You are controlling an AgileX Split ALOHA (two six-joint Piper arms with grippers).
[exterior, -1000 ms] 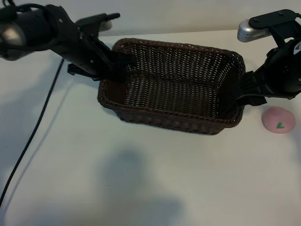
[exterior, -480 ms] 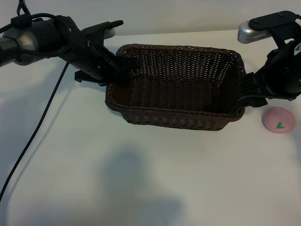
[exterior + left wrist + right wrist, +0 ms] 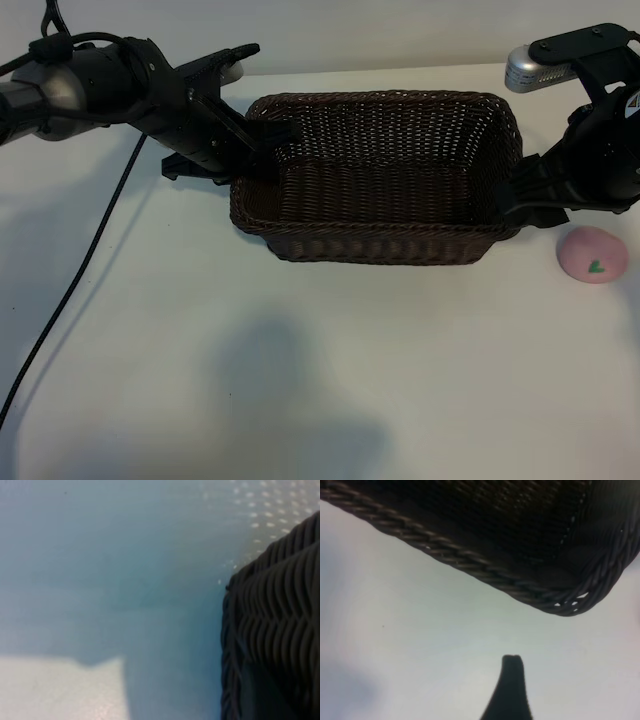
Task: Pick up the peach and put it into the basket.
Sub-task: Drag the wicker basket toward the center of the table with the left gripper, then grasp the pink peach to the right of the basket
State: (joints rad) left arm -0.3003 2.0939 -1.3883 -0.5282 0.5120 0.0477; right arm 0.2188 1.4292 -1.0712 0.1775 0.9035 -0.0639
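Observation:
The dark-brown wicker basket (image 3: 380, 245) lies flat on the white table at the middle back. My left gripper (image 3: 262, 148) is shut on its left rim, one finger inside the wall and one outside. The left wrist view shows mostly bare table, with the woven wall (image 3: 280, 615) close up at the right. The pale-pink peach (image 3: 592, 254) with a green leaf mark rests on the table just right of the basket. My right gripper (image 3: 522, 200) hovers open at the basket's right end, above and left of the peach, holding nothing. One fingertip (image 3: 512, 680) shows below the basket's corner (image 3: 560, 600).
A black cable (image 3: 80, 270) trails across the table at the left, from the left arm toward the front edge. Bare white table stretches in front of the basket, with a soft shadow on it.
The basket, turned askew on the table before, now sits straight and a little farther right. The left gripper moved with it. The right arm and peach stayed put.

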